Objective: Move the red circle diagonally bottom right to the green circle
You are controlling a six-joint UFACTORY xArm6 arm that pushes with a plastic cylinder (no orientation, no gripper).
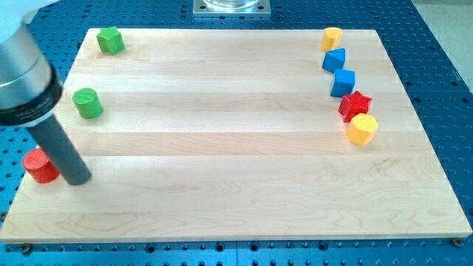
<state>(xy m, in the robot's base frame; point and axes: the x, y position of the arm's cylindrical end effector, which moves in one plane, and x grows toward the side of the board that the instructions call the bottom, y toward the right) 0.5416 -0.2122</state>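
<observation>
Your tip [77, 179] rests on the worktop [236, 192] just right of the red circle [40, 165], below the green circle [87, 103]; it holds nothing.

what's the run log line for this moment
my tip: just right of red circle | green circle: above, apart | red circle: near board's left edge, not yet placed

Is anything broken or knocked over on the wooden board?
Nothing looks broken or spilled. All blocks sit flat on the board. The red circle sits right at the view's left edge, with my tip beside it on its right. The green circle stands above them.
</observation>
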